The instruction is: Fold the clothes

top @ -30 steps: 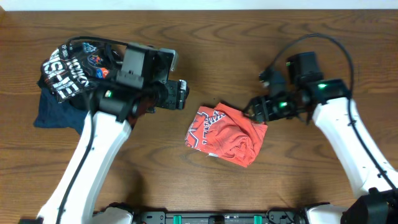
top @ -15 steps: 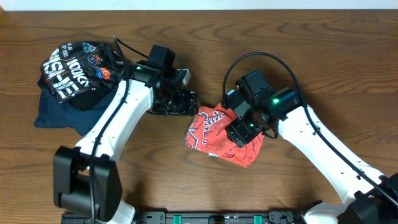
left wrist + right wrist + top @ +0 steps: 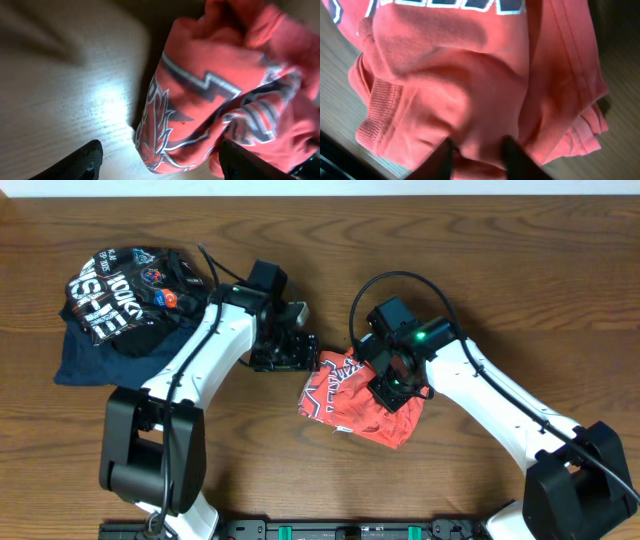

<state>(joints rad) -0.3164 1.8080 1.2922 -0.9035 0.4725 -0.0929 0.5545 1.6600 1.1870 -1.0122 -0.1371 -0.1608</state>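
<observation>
The clothes (image 3: 345, 402), an orange-red T-shirt with white lettering, lie crumpled in a heap at the table's middle. My right gripper (image 3: 393, 385) hovers just over the heap's upper right part. In the right wrist view its fingers (image 3: 446, 156) are closing over the orange fabric (image 3: 470, 75), the gripper (image 3: 477, 154) not yet shut. My left gripper (image 3: 303, 352) hovers at the shirt's upper left edge. It stands open in the left wrist view (image 3: 161, 161), the printed edge of the shirt (image 3: 210, 95) lying between and ahead of its fingers.
A black garment with white lettering (image 3: 115, 288) lies on a navy blue garment (image 3: 88, 366) at the back left. Bare wooden table (image 3: 520, 270) surrounds the shirt. The right arm's cable loops above its wrist.
Both arms came in to the shirt. The right gripper moved from the shirt's right edge over the heap and is closing. The left gripper came down at the shirt's left edge, staying open.
</observation>
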